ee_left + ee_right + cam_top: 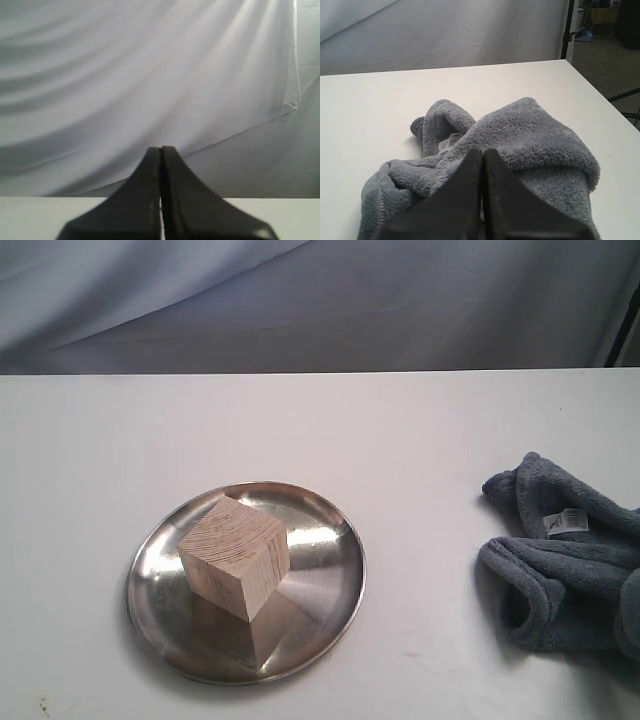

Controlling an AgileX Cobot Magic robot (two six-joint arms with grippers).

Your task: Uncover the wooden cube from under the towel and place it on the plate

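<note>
A white table (300,430) fills the scene, and a pale draped backdrop cloth (300,300) hangs behind its far edge. On the near left of the table lies the round silver metal plate (335,585), its shallow rim catching the light. The wooden cube (235,555) stands flat on the plate, a little left of the plate's middle. It is turned so that one vertical edge faces the near side, and grain lines show on its top face. The shiny surface mirrors the cube just in front of it.

The blue-grey plush towel (570,570) lies crumpled at the right side of the table, well apart from the plate, and runs off the right edge of the exterior view. Its small white label (566,522) sits on an upper fold. Nothing covers the cube.

Neither arm shows in the exterior view. In the left wrist view the left gripper (161,150) has its two dark fingers pressed together with nothing between them. It points toward the backdrop above the white tabletop. In the right wrist view the right gripper (483,151) is likewise closed, finger against finger, with no cloth visibly caught. It hangs over the bunched towel, just beside the label. Its tips do not touch the plush. Past the table's right edge, a black stand pole (566,30) rises from a darker floor.
</note>
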